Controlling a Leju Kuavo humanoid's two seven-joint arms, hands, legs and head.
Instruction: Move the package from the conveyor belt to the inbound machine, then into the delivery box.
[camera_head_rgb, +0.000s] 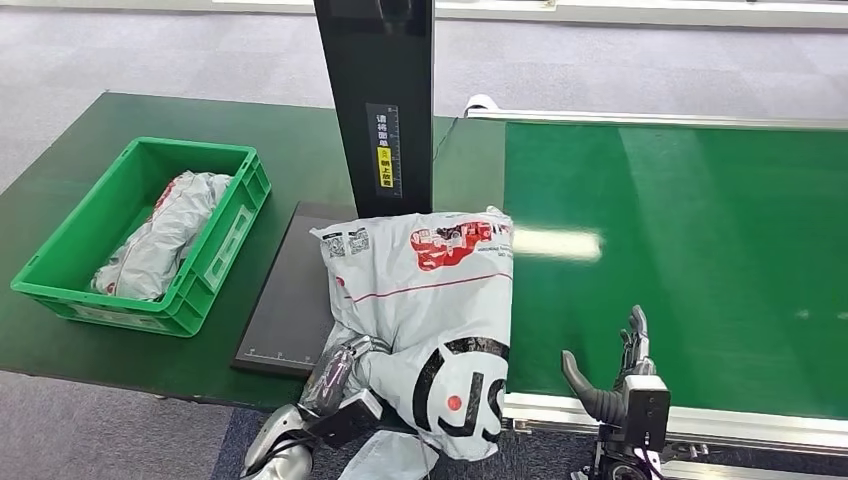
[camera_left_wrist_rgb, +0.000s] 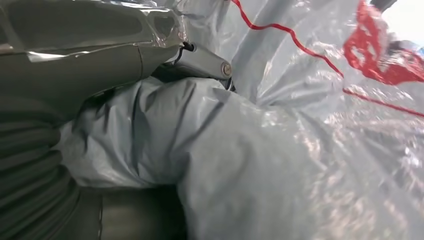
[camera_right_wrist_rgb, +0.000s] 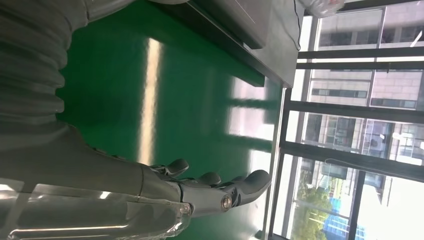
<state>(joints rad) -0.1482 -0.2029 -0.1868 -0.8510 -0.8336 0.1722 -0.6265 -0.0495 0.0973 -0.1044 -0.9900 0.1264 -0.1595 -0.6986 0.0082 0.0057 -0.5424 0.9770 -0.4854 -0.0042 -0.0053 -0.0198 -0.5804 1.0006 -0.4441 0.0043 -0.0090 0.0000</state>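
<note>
Head view: grey poly-mailer package (camera_head_rgb: 420, 300), printed with red graphics and a black-and-white logo, lies across the near right corner of the inbound machine's dark scanning plate (camera_head_rgb: 285, 300), its right edge just reaching the left edge of the green conveyor belt (camera_head_rgb: 680, 260) and its lower end hanging past the near edge. Left hand (camera_head_rgb: 345, 365) sits at the package's near left side, fingers tucked against or under the film. Right hand (camera_head_rgb: 615, 385) hovers above the belt's near edge, fingers apart, holding nothing, well apart from the package. Black scanner post (camera_head_rgb: 378, 100) stands upright at the far edge of the plate. Green delivery box (camera_head_rgb: 225, 240), on the table's left side, already contains another grey parcel (camera_head_rgb: 160, 235). Left wrist view: grey film bunches between thumb and the dark fingers above, so the left hand grips the package by a fold. Right wrist view: right hand extended flat and open over the bare belt. Risks, as judgement: the grip is on loose film only, so the bag could slip or stretch when lifted; the overhanging end could drag the package off the near edge; the label may face away from the scanner; a swing toward the box could catch the post or the box rim.
</note>
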